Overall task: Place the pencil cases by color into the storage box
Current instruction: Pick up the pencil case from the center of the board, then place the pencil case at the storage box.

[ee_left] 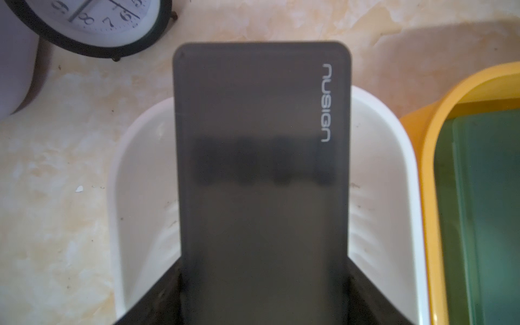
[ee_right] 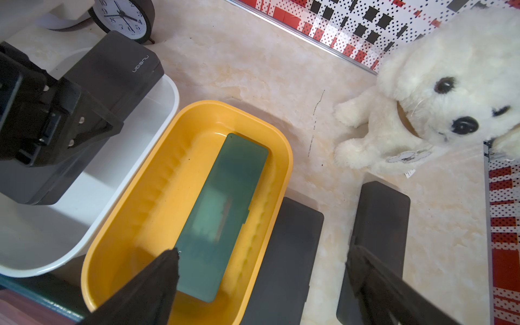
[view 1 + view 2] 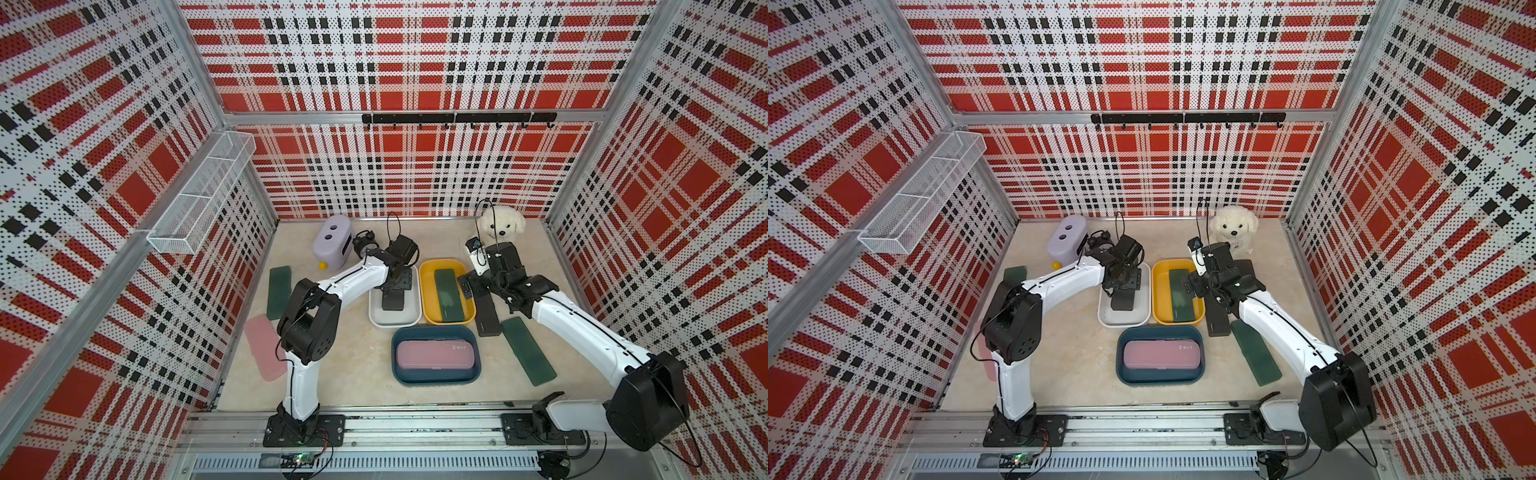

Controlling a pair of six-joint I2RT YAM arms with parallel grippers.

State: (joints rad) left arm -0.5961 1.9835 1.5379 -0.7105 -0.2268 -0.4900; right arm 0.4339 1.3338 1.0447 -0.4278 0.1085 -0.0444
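Black case (image 1: pixel 261 140) runs lengthwise over white bin (image 1: pixel 380 183).

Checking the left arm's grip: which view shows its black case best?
Right wrist: the left gripper clamps the black case, tilted over the white bin. Left wrist shows only its flat face; both top views show just its end below the gripper.

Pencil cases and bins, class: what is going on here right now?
The left gripper holds a black pencil case over the white bin. The right gripper hangs open above another black case beside the yellow bin, which holds a green case. The blue bin holds a pink case. Two green cases and a second pink case lie loose.
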